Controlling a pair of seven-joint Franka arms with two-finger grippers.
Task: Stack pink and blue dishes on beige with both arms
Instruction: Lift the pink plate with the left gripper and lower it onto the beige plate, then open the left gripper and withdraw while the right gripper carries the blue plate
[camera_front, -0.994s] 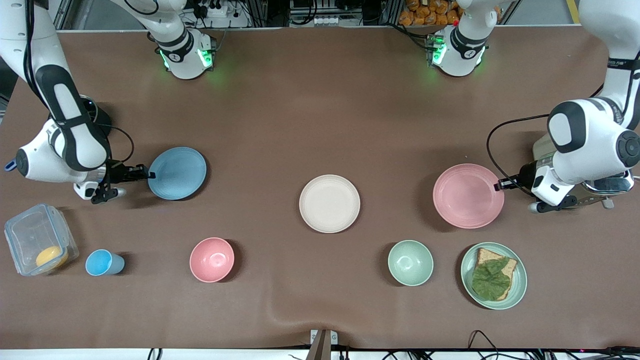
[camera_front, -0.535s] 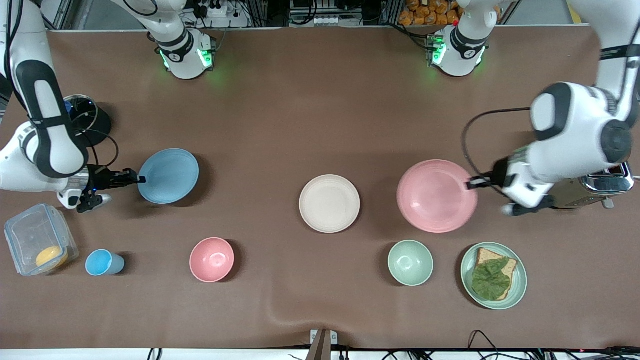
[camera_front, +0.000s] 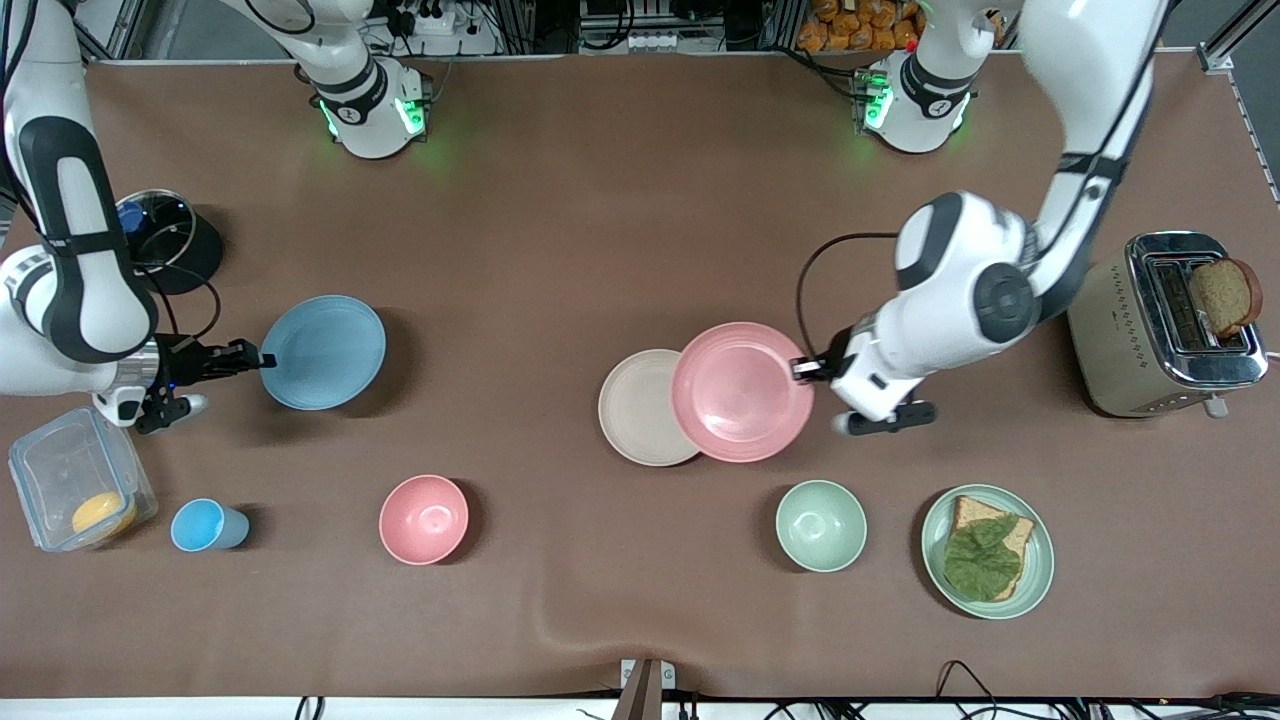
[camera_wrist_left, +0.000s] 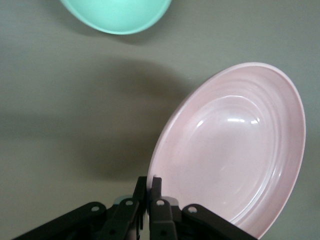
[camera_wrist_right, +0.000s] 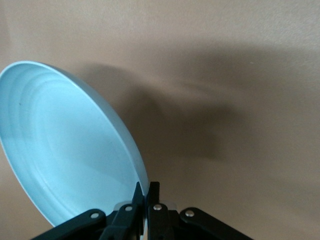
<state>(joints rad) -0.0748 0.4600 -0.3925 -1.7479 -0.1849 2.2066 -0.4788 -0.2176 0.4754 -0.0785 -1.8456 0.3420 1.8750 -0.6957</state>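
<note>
**Pink plate held over the beige plate, blue plate held at the right arm's end**

Pink plate (camera_front: 742, 391): we see it pinched by its rim in the left gripper (camera_front: 806, 369), whose fingers are pressed together on the edge. In the front view the plate hangs over the table (camera_front: 600, 220) and overlaps the beige plate (camera_front: 636, 407) on the side toward the left arm's end; part of the beige plate shows uncovered. We cannot tell from that view whether the two plates touch. The left wrist view shows the plate casting a shadow on the table surface, with the rim clamped between the black fingers (camera_wrist_left: 156, 200).

Blue plate (camera_front: 323, 352): we note it is gripped at its rim by the right gripper (camera_front: 262, 359), fingers closed on the edge. It sits toward the right arm's end of the table, well apart from the beige plate. The right wrist view shows it tilted, with a shadow on the table surface under it.

Other items we record on the table: a pink bowl (camera_front: 424, 519), a blue cup (camera_front: 205, 526) and a clear box (camera_front: 75, 490) nearer the front camera; a green bowl (camera_front: 821, 525); a green plate (camera_front: 988, 551) carrying bread and a leaf; a toaster (camera_front: 1165, 325) at the left arm's end with a slice of bread in it.
</note>
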